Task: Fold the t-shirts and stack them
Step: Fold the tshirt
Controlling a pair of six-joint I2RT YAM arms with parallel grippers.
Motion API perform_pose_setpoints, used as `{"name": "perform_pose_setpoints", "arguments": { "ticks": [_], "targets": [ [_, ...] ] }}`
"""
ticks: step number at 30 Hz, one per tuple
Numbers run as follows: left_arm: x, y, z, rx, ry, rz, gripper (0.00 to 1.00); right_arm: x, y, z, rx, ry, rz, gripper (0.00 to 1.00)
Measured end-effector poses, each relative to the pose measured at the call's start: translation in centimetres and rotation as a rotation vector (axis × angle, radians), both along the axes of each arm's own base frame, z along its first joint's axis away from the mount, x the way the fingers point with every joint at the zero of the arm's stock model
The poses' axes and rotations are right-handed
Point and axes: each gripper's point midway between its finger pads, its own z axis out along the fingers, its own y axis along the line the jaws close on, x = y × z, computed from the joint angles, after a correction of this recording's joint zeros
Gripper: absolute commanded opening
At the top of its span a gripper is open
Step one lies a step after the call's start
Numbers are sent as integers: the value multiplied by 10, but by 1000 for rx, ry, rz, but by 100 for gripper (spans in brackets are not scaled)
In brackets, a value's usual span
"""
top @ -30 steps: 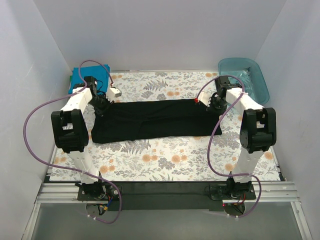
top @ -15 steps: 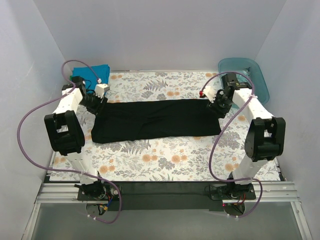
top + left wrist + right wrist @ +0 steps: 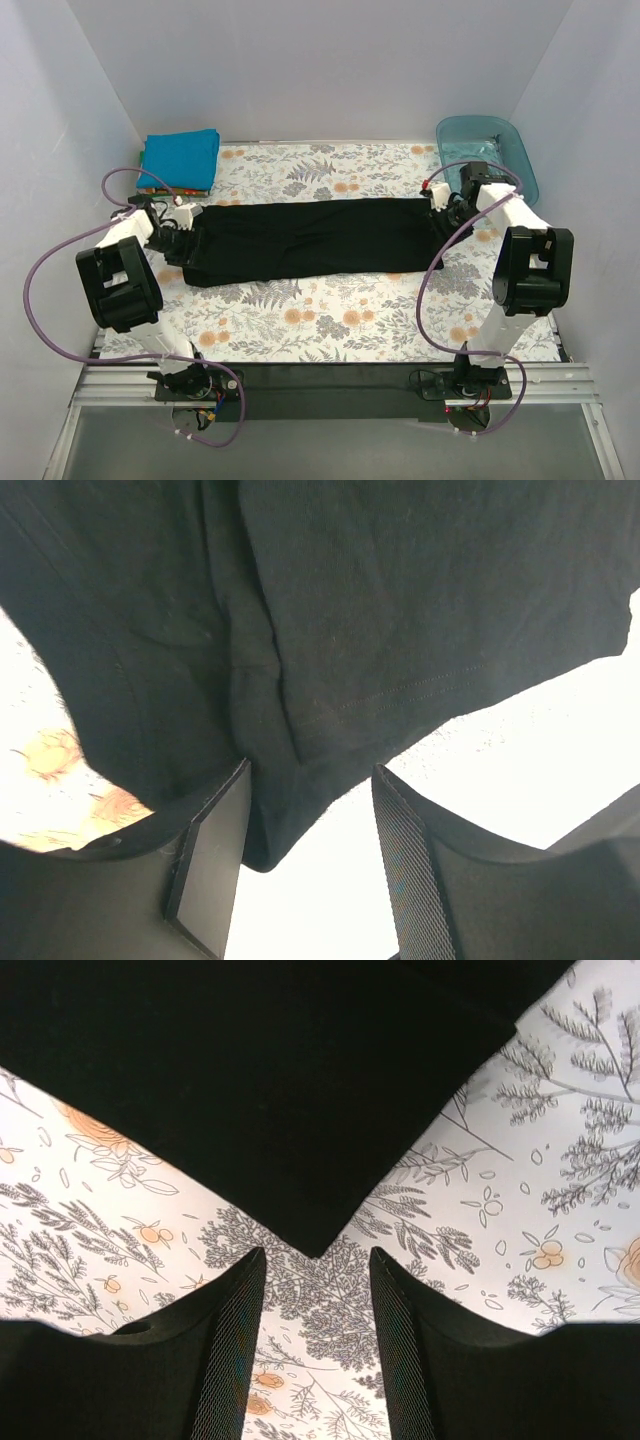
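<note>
- Since second ago: both grippers let go, arms swing out from far edge of black t-shirt (image 3: pixel 305 240) to its short ends.
- Left gripper (image 3: pixel 310 770), at 9 o'clock end: jaws parted, shirt corner loose between them, not pinched.
- Right gripper (image 3: pixel 317 1252), at 3 o'clock end: jaws parted, shirt corner just beyond tips, only tablecloth (image 3: pixel 520 1190) between.
- Black t-shirt lies flat, long band across table centre.
- Blue t-shirt (image 3: pixel 180 158) sits folded at 10 o'clock corner.
- We judge lengthwise fold laid down. Crosswise fold and stacking remain.
</note>
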Motion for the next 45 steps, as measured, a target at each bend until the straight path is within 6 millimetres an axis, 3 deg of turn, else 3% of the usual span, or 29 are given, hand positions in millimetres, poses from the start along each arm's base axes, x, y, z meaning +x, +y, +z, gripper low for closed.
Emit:
{"name": "perform_pose_setpoints", "arguments": {
  "ticks": [6, 10, 14, 17, 19, 20, 23, 24, 26, 31, 35, 37, 38, 39, 40, 41, 45],
  "targets": [
    [-8, -4, -10, -5, 13, 20, 51, -4, -15, -17, 29, 67, -122, 53],
    [-9, -4, -13, -5, 11, 27, 53, -9, -12, -30, 53, 123, -153, 47],
    [-10, -4, -18, -1, 11, 31, 53, -16, -7, -39, 76, 166, -166, 35],
    [-13, -4, -22, 1, 18, 35, 51, -18, -5, -41, 89, 176, -171, 18],
    [-13, -4, -23, 3, 12, 38, 48, -19, -4, -41, 97, 180, -174, 2],
    [-13, -4, -23, 5, 9, 39, 45, -19, -5, -41, 99, 180, -175, 1],
    [-15, -2, -26, 20, 6, 44, 23, -21, -8, -42, 100, 186, -191, 1],
    [-17, -3, -28, 21, 9, 44, 12, -21, -10, -42, 99, 185, -194, 1],
    [-23, -3, -32, 27, 19, 47, 2, -20, -15, -41, 92, 178, -197, 1],
    [-28, -2, -34, 23, 28, 64, 0, -30, -28, -39, 38, 150, -174, 1],
    [-35, -4, -33, 13, 34, 68, 0, -48, -33, -52, 0, 176, -146, 1],
    [-45, -7, -33, 6, 53, 66, 0, -51, -33, -54, -4, 184, -143, 20],
    [-51, -9, -33, 3, 63, 61, 9, -51, -33, -54, -5, 182, -139, 30],
    [-55, -11, -32, -1, 72, 56, 15, -52, -33, -54, -3, 185, -139, 54],
    [-59, -12, -31, -4, 80, 51, 21, -54, -31, -52, 5, 190, -140, 62],
    [-64, -14, -29, -9, 90, 45, 30, -56, -30, -49, 11, 192, -135, 64],
    [-69, -20, -6, -37, 76, 41, 37, -51, -30, -30, 14, 144, -117, 63]
  ]
}}
